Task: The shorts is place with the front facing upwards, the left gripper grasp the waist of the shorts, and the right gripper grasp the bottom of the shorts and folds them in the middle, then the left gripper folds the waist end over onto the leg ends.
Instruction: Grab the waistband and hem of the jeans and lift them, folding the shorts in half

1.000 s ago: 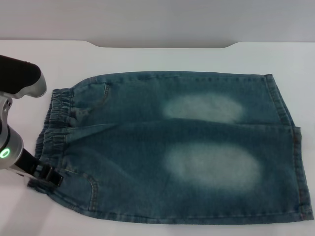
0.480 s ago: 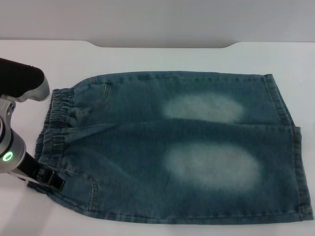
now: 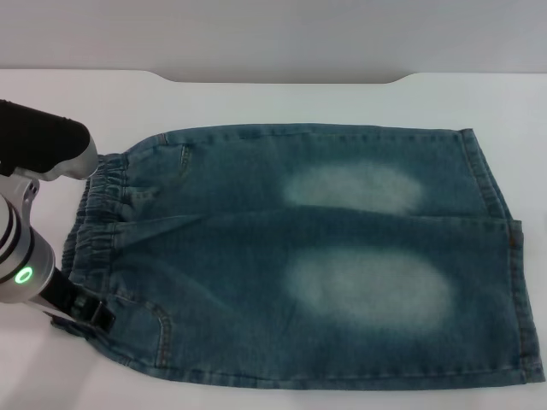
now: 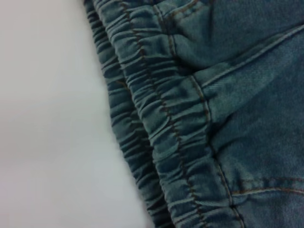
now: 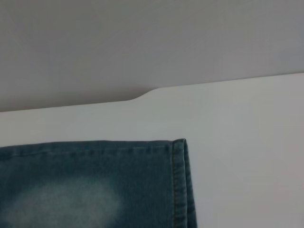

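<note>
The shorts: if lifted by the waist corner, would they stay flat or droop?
Probably droop: the shorts are soft denim lying flat with creases. The ruched elastic waistband would likely bunch, giving the left gripper at its near corner thick folds to pinch. Spread wide on the white table, the legs would likely drag.

White table (image 3: pixel 282 98) fills most of the head view, smooth matte top, plain and unmarked. Far edge of the table has a shallow recessed cutout in its middle, corners of the cutout rounded; the right wrist view shows one such rounded step in the table (image 5: pixel 237 109) edge. Beyond the table's far edge, a flat grey wall (image 3: pixel 273 34), plain, no seams or fixtures visible; the same grey wall (image 5: pixel 142 42) rises behind the table edge in the right wrist view. Light is soft and even across the table, no hard shadows.
</note>
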Motion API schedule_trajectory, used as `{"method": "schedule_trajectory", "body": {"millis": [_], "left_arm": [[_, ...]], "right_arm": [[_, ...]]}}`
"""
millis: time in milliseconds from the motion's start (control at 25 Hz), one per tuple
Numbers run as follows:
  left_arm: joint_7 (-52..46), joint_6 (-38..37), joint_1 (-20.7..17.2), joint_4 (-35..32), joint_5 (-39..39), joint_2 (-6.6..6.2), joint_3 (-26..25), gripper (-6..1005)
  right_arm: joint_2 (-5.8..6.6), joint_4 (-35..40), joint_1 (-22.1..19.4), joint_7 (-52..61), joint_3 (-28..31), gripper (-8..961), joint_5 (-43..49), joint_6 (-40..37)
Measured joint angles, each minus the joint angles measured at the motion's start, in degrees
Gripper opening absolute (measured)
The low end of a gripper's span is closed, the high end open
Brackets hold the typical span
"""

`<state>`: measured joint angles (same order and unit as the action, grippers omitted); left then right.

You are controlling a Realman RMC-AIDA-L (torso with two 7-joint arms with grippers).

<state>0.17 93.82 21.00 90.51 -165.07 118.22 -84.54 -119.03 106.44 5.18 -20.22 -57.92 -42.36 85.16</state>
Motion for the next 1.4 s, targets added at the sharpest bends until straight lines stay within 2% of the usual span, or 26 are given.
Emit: {"method": "schedule_trajectory", "body": {"millis": [440,560,760,1400], "left_arm": [[-0.23,-0.94,0.21,0.08,-0.24,-0.17,-0.32,531],[-0.04,-1.07,0.35,-0.37,-0.25,-0.22,-0.34,323],[0.07,-0.96,0.36,-0.48,-0.26,-0.28,-0.36,199],[0.34,0.18,1.03,2.76,-0.34,-0.53,-0.96,82]], "right_arm": [[0.12,0.15,0.31,0.03,0.18,626,0.32,0.10],[0.11,-0.02,0.49,0.09,0.29,624,0.32,0.10],[0.12,-0.03,0.73,0.24,0.23,621,0.32,0.10],[0.10,-1.11,0.99,0.55,-0.18,611,0.54,-0.07]]}}
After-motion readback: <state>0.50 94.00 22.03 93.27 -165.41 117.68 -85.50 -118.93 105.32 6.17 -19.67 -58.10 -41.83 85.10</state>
